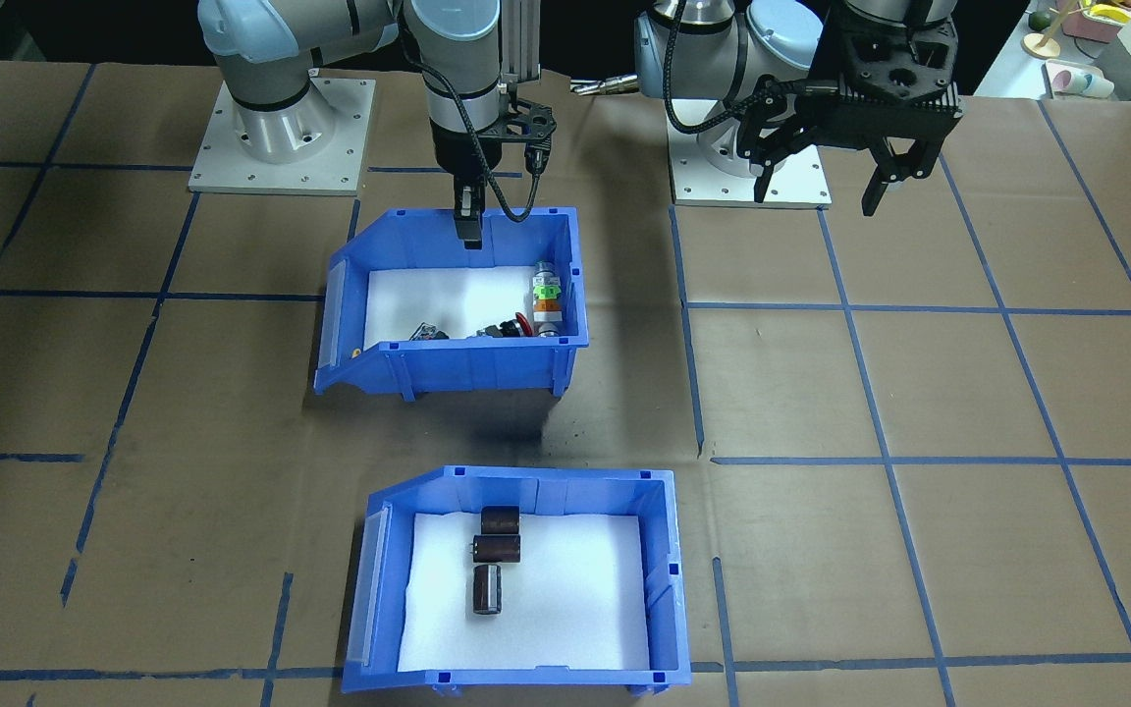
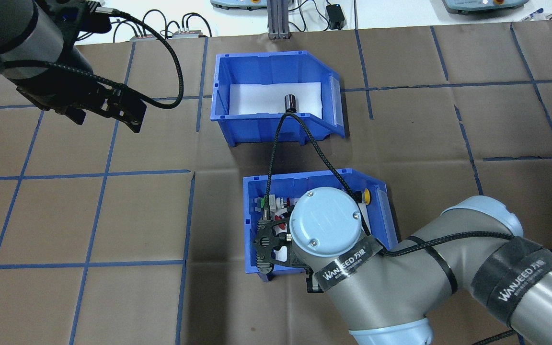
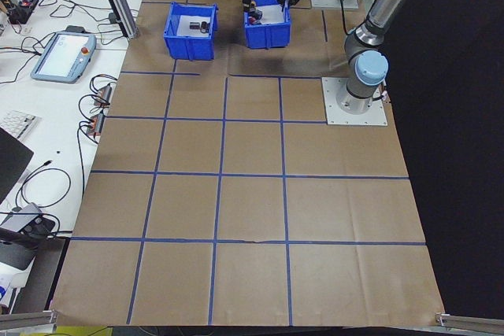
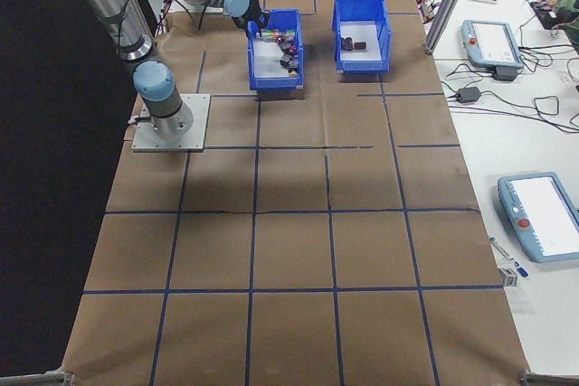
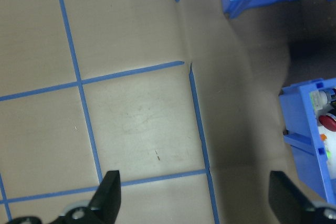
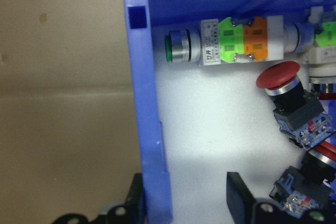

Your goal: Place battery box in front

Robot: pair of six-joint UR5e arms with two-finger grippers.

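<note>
1. The battery box (image 1: pixel 516 589) stands on the table (image 1: pixel 919 393) at the edge far from the robot, its sloped cut-away side toward the robot's right.
2. Three dark cylinders (image 1: pixel 495 550) lie on its white foam liner (image 1: pixel 575 599), close together.
3. The switch bin (image 1: pixel 457 304) stands between the battery box and the robot's bases, apart from the battery box, with coloured push-buttons (image 6: pixel 236 40) on its foam.
4. The right gripper (image 6: pixel 184 198) hangs over the switch bin's wall nearest the robot; its fingers are apart, one outside the wall and one inside, straddling it.
5. Whether the fingers touch the wall I cannot tell.
6. The left gripper (image 1: pixel 894 182) hovers above bare table, well away from both bins, its fingers spread wide and holding nothing.
</note>
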